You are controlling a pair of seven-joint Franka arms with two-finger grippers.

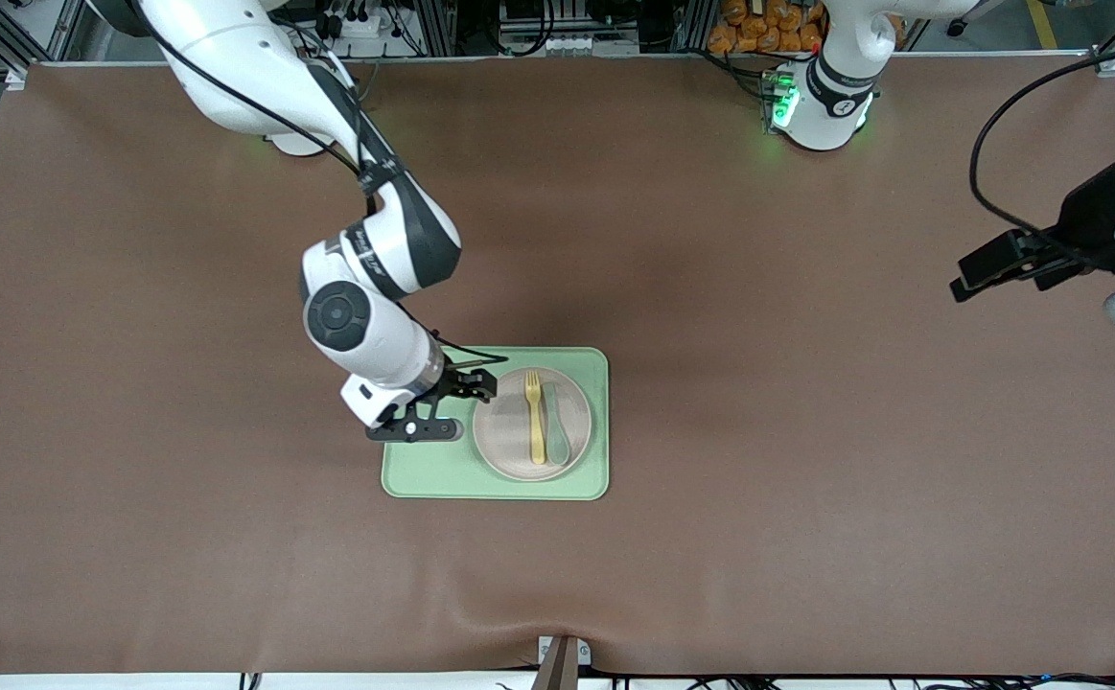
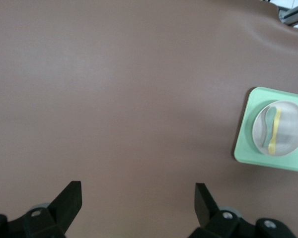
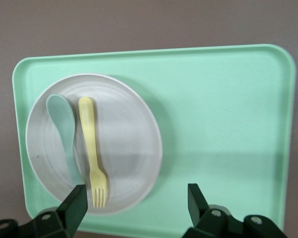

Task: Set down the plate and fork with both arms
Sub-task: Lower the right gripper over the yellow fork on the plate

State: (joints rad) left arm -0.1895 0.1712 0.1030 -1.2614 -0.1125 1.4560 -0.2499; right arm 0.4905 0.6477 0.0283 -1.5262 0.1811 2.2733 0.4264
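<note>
Plate and fork sitting on the tray, right gripper coming in at the rim

Plate (image 1: 504,446) is lying flat on the green tray (image 1: 423,479), toward the end of the tray nearer the left arm's side of the table. Fork (image 1: 536,417) is resting lengthwise on the plate, tines pointing away from the front camera, with a grey-green spoon (image 1: 556,426) lying just beside it, touching or nearly so. Tray is sitting around mid-table on the brown mat (image 1: 806,431).

Handling, as a judgement: plate is looking rigid, matte and light, shallow-rimmed, so the rim edge is the only real purchase; a pinch across the lip is likely best, kept level so the cutlery is not sliding off. Fork is looking like thin, stiff plastic, very light, lying flat, so it is probably wanting a pinch across the handle's mid-length, clear of the spoon.

Right gripper (image 1: 469,395) is hovering low over the bare part of the tray, just beside the plate's rim; its fingers (image 3: 77,206) are standing apart with nothing between them. Left gripper (image 2: 138,198) is waiting well apart from the tray, over bare mat at the left arm's end of the table, fingers spread wide and holding nothing.
</note>
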